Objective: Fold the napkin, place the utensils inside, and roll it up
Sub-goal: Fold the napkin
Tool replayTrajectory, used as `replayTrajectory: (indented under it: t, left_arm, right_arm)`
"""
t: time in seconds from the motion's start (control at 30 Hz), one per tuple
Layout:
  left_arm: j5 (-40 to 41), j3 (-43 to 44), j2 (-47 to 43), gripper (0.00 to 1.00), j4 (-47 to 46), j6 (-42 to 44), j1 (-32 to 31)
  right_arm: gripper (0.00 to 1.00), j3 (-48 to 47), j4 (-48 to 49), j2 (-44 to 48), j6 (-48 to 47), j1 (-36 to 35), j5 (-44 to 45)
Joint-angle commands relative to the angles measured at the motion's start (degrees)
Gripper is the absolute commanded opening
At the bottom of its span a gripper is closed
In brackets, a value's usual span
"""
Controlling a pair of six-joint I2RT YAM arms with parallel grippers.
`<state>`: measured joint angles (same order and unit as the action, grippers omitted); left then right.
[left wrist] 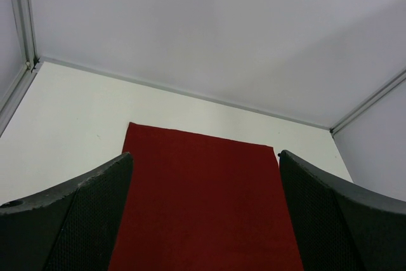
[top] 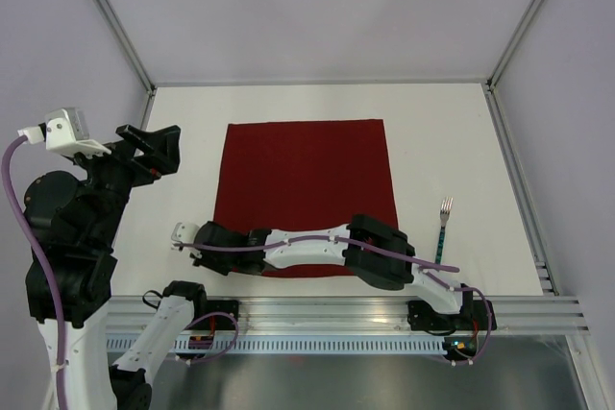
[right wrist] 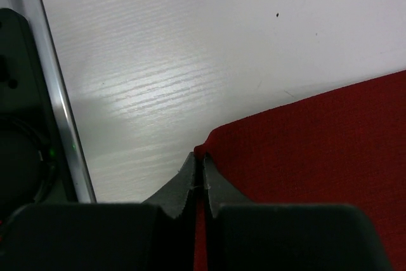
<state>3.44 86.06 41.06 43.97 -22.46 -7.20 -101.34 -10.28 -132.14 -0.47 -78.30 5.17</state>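
Right gripper (right wrist: 198, 171) pinched on near-left corner of flat maroon napkin (top: 306, 189), left gripper (top: 154, 148) wide, raised; suggest lifting the corner low, folding across squarely, clear of fork (top: 444, 228).

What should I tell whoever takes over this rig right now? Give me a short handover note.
Hands: the right hand is shut on the near left corner of the maroon napkin, its arm reaching across the near edge. The left hand is open, holds nothing and is raised off to the napkin's left.
Things: the fork lies on the table, right of the napkin and apart from it.
Done: corner gripped only; the napkin lies flat, unfolded.
Left: fold it, lay the fork inside, roll it up.
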Motion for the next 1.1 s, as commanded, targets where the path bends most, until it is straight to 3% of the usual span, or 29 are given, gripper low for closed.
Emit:
replayTrajectory:
  t: [0.0,0.47,1.07]
  left_arm:
    - [0.78,1.21,-0.36,1.0,0.68,1.19,0.26]
    - [-0.19,1.21,0.6,1.0,0.6,0.66,0.17]
    - [-3.18,-0.1,3.68,1.0,-2.56,-0.22,0.17]
  right_arm:
    - [0.06,-3.95,-1.75,1.7,2.23,-0.45,-1.21]
    - [0.02,-0.97,-2.37,6.8,1.88,5.87,-2.79]
    - [0.0,10.19,-1.23,18.66,-5.5,25.38,-0.6]
